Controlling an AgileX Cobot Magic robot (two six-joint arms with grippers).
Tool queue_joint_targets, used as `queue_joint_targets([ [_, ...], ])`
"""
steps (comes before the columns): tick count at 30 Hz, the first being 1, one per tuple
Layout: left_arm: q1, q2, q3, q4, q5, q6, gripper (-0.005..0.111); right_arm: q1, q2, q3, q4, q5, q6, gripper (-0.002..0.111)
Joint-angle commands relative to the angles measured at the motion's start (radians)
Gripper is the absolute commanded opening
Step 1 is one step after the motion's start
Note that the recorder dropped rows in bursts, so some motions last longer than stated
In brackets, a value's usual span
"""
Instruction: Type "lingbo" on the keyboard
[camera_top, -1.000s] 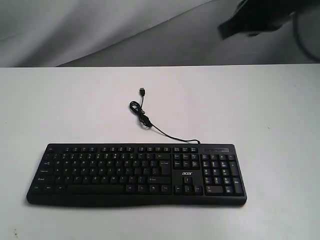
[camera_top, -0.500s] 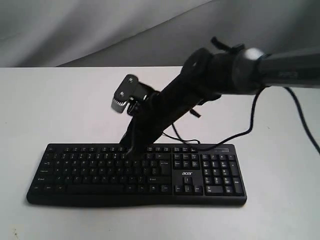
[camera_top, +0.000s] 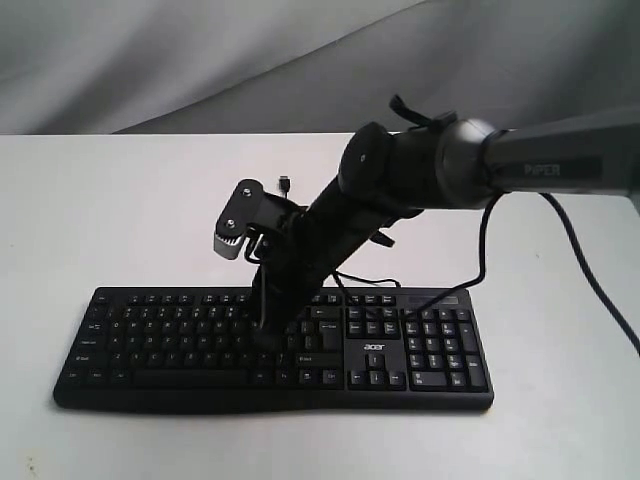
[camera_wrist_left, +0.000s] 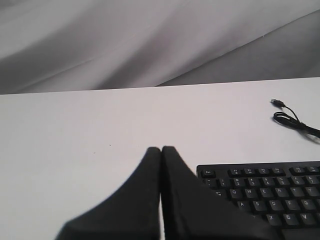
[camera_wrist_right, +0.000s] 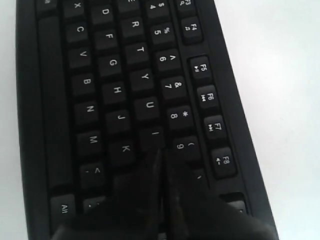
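Reaching down onto the keyboard (camera_top: 150, 345) by the table's (camera_top: 100, 200) front edge, the right end effector (camera_top: 268, 338) is closed tight, holding nothing.

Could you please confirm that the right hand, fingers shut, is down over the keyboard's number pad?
No: the right hand, fingers shut, is down over the letter keys of the keyboard, its tip beside I and K, not the number pad. The right wrist view shows this.

The right gripper (camera_top: 268, 338), high up a second ago, now reaches over the keyboard (camera_top: 150, 345). Its tip is lower, at the letter rows.
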Motion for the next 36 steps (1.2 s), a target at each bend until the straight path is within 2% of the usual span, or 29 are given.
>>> queue_joint_targets([
  [1,0.001,-0.004,0.005,-0.004,-0.007,-0.002,0.001,0.022,-0.001,-0.001,-0.022,0.02,0.005,0.0],
  [36,0.001,-0.004,0.005,-0.004,-0.007,-0.002,0.001,0.045,-0.002,0.029,-0.08,0.015,0.006,0.0],
])
